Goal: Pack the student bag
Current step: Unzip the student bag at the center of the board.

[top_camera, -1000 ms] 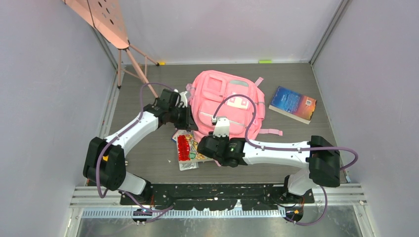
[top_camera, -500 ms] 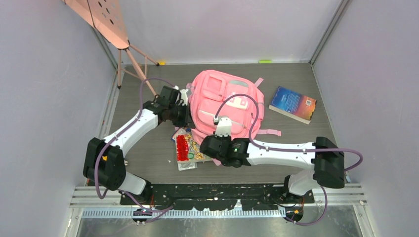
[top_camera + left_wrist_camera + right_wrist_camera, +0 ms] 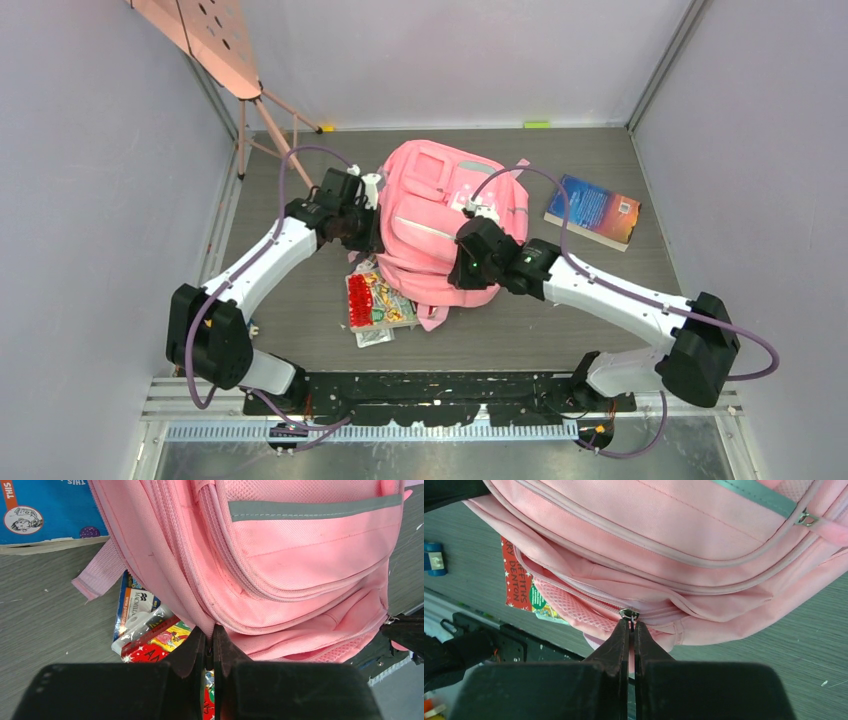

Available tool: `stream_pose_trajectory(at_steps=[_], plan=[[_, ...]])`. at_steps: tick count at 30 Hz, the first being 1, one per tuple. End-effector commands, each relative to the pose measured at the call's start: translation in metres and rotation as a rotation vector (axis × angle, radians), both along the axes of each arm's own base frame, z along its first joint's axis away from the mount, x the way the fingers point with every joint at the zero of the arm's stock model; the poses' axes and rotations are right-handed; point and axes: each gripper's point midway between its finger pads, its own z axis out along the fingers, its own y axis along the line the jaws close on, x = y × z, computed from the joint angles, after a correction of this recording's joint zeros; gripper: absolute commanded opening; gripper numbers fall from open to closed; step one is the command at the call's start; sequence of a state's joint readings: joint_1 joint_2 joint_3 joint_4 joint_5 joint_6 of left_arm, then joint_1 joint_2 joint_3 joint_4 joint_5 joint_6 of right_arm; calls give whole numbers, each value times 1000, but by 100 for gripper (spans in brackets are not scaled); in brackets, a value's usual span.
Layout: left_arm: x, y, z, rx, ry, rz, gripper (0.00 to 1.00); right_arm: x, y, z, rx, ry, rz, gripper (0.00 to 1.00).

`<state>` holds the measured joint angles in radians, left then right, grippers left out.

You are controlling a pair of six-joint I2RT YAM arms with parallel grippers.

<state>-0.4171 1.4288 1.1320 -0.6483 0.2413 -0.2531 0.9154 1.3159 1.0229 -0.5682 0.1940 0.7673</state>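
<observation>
Student bag (image 3: 432, 215) sits mid-frame on the grey tabletop (image 3: 600, 160), front pockets up. Its lower left edge overlaps a stack of colourful booklets (image 3: 372, 303). Left gripper (image 3: 210, 636) is at the bag's left side in the top view, jaws pressed together, pinching the pink fabric edge. Right gripper (image 3: 629, 625) is at the bag's lower right, jaws pressed together on the metal zipper pull (image 3: 629, 613). A blue book (image 3: 592, 210) lies right of the bag, not touching it.
</observation>
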Motion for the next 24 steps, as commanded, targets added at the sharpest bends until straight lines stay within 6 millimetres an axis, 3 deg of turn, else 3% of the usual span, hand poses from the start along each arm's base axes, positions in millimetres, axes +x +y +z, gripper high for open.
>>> stream_pose_trajectory(at_steps=[1, 7, 13, 16, 19, 24], plan=[[12, 26, 17, 108, -101, 41, 0, -16, -19, 4, 22, 57, 84, 1], [13, 29, 18, 119, -117, 51, 0, -31, -51, -27, -72, 138, 26, 0], [13, 35, 20, 140, -133, 64, 0, -26, -81, -54, -164, 150, -83, 0], [12, 37, 21, 145, -138, 64, 0, -20, -88, -60, -190, 131, -115, 0], [8, 32, 26, 129, -156, 26, 2, -11, -83, -59, -166, 96, -117, 0], [-8, 4, 53, 118, -304, -148, 64, -8, -59, -41, -39, 53, -40, 0]])
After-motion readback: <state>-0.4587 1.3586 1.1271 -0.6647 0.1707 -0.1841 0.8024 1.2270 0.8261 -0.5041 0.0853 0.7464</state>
